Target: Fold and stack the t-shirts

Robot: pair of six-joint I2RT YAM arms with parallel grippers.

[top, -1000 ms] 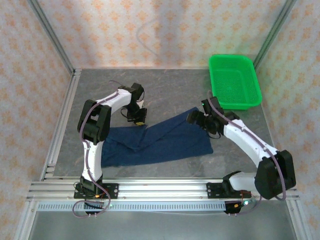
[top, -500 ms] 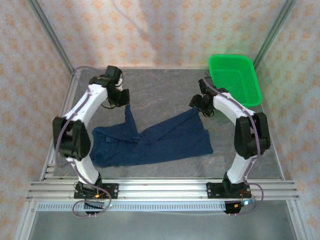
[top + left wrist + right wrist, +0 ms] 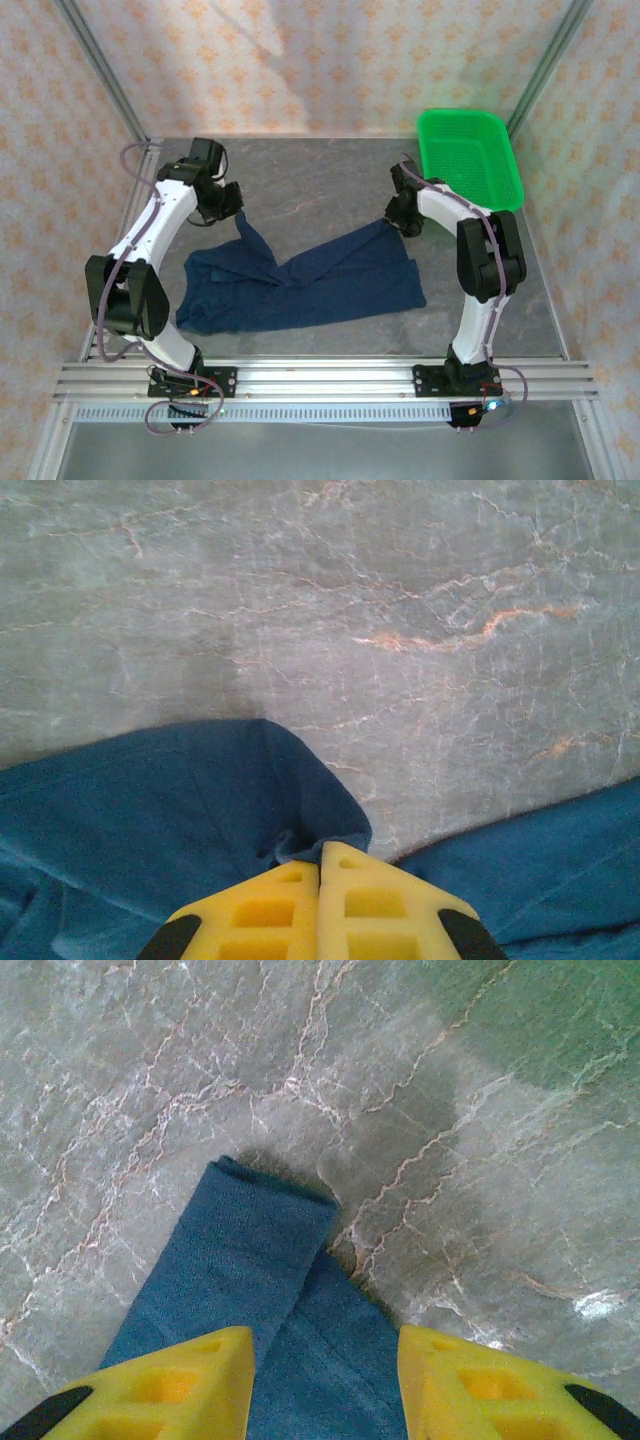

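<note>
Yellow left fingers (image 3: 262, 912) pinch the navy t-shirt (image 3: 335, 285).

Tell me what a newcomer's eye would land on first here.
The dark navy t-shirt lies rumpled across the middle of the grey marbled table, with the bright green mesh basket at the far right corner. The left gripper pinches one shirt edge with shut jaws and lifts it, while the right gripper straddles the opposite corner, jaws apart.
</note>
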